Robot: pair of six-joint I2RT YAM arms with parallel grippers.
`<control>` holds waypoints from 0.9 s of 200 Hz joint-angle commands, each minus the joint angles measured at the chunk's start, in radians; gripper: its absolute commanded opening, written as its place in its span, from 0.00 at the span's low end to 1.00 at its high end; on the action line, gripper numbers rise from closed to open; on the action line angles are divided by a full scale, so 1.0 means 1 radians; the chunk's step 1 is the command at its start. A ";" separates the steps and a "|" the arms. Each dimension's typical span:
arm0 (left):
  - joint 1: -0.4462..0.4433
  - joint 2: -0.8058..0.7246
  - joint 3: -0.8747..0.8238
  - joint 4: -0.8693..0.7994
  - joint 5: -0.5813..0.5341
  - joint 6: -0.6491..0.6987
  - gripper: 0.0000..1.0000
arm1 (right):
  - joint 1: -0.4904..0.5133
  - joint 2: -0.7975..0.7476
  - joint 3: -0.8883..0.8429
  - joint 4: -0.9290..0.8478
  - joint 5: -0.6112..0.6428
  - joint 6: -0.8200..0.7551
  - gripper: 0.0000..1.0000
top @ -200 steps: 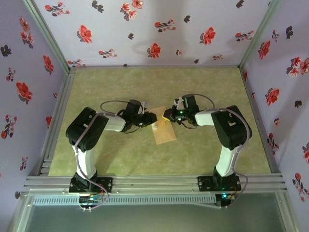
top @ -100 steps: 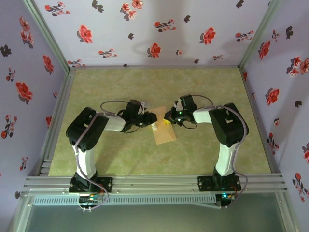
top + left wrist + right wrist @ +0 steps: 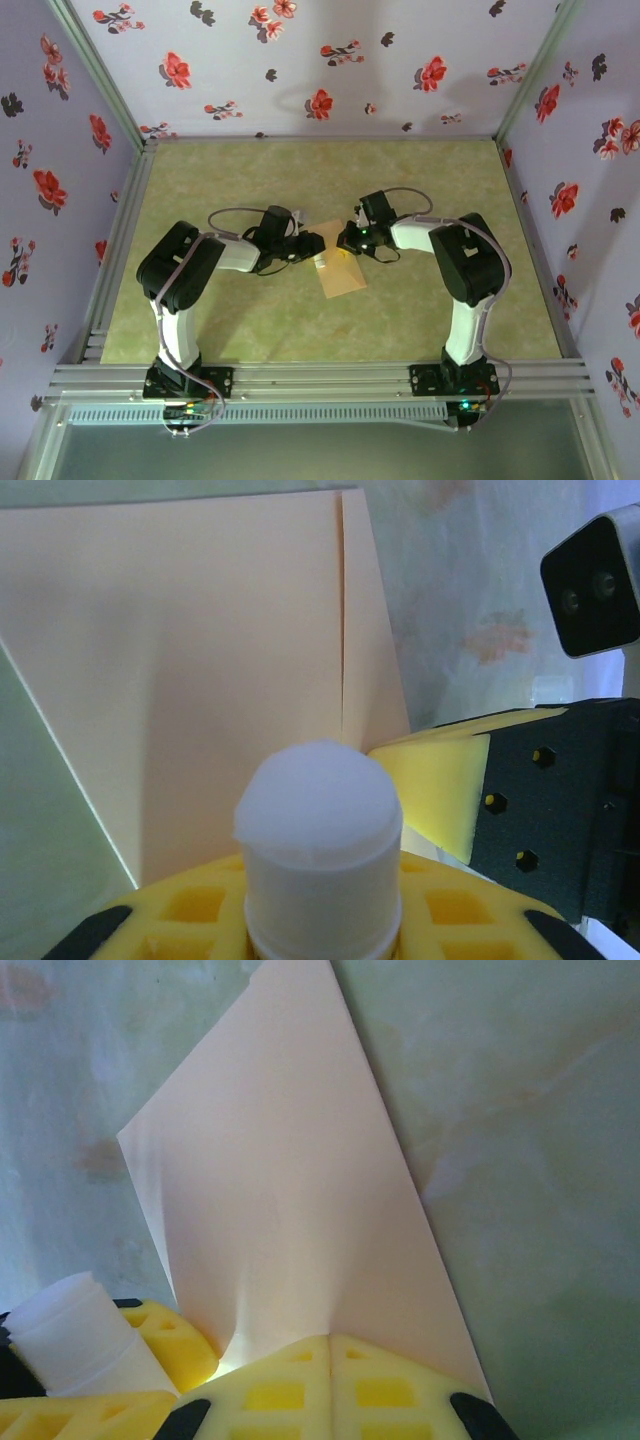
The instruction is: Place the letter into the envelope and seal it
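1. Creasing is my first worry. The right claw (image 3: 330,1358) has its yellow pads pressed together on the edge of the envelope (image 3: 340,278), and the tan paper bulges up into them. I judge that a pull while the rest lies flat would crumple it.
2. The left claw (image 3: 308,248) pinches a white stick (image 3: 320,820), tip toward the envelope and just beside the right claw. With so little room, a small misjudgement could knock the two together or smear the stick off the flap.
3. I cannot tell whether the letter is inside; sealing without it would fail the job.
4. The desk (image 3: 250,180) is a mottled yellow-green mat that looks smooth, so the envelope, lying mid-desk between the claws, may slide.
5. Lilac walls (image 3: 300,60) with red flowers close in three sides.
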 commanded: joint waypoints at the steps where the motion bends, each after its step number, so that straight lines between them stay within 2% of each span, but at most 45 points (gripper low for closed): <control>1: -0.010 0.064 0.007 -0.020 -0.017 0.009 0.00 | 0.024 0.006 -0.031 -0.071 0.066 -0.019 0.00; 79: -0.010 0.064 0.001 -0.016 -0.017 0.011 0.00 | -0.023 -0.107 -0.100 0.204 -0.082 0.126 0.00; 130: -0.009 0.064 0.003 -0.016 -0.016 0.010 0.00 | -0.023 -0.042 -0.115 0.311 -0.147 0.196 0.00; 180: -0.010 0.066 0.004 -0.019 -0.016 0.011 0.00 | -0.022 -0.012 -0.143 0.325 -0.128 0.218 0.00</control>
